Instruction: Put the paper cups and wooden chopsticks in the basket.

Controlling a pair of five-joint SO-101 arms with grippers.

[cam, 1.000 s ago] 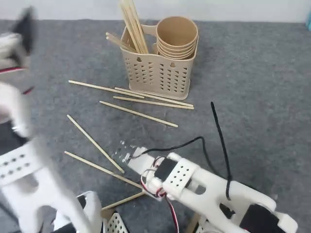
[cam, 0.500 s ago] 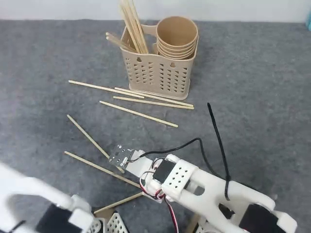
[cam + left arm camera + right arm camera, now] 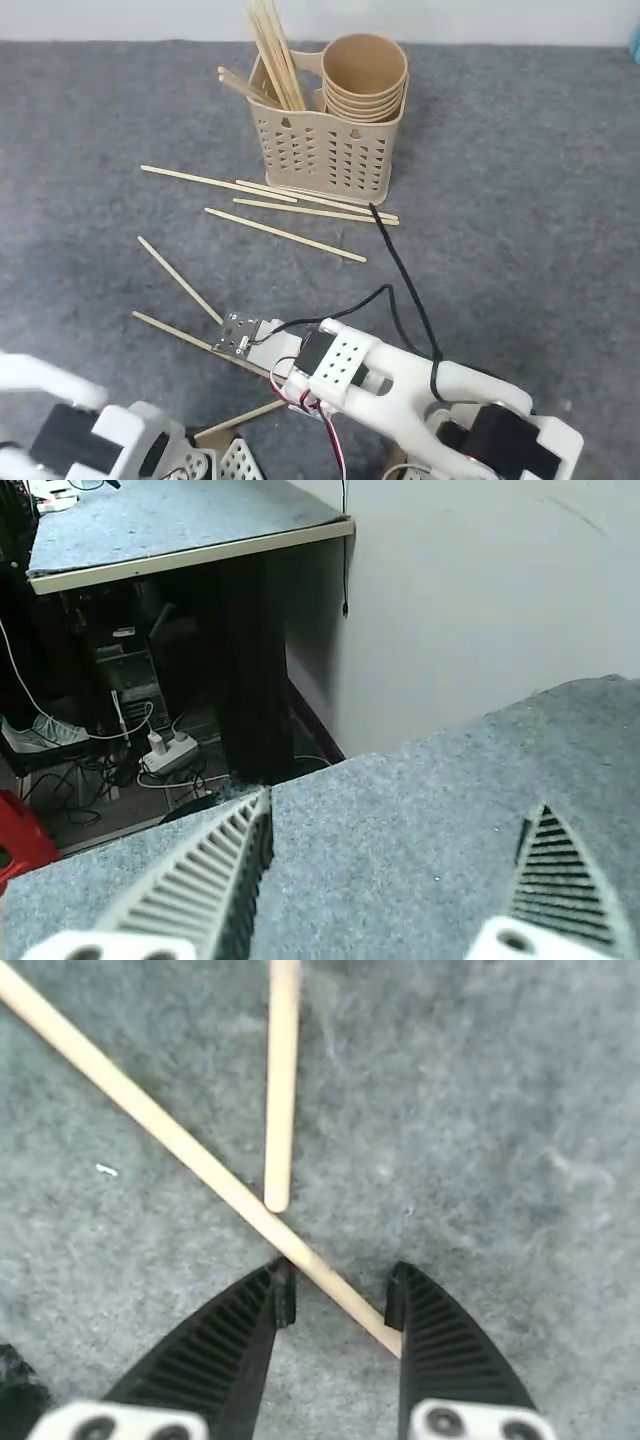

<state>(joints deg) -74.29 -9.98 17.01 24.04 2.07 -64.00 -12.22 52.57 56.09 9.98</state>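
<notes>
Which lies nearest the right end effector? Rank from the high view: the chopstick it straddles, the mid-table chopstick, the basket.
1. Straddled chopstick, under the right end effector, near side.
2. Mid-table chopstick, centre.
3. Basket, far side.

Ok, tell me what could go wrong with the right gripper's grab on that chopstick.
1. The chopstick crosses the open right gripper at a slant, so closing may swing it or let it slip out.
2. A second chopstick ends right beside it and could get nudged or pinched too.
3. The arm's black cable lies near loose chopsticks by the basket and might drag them.
</notes>
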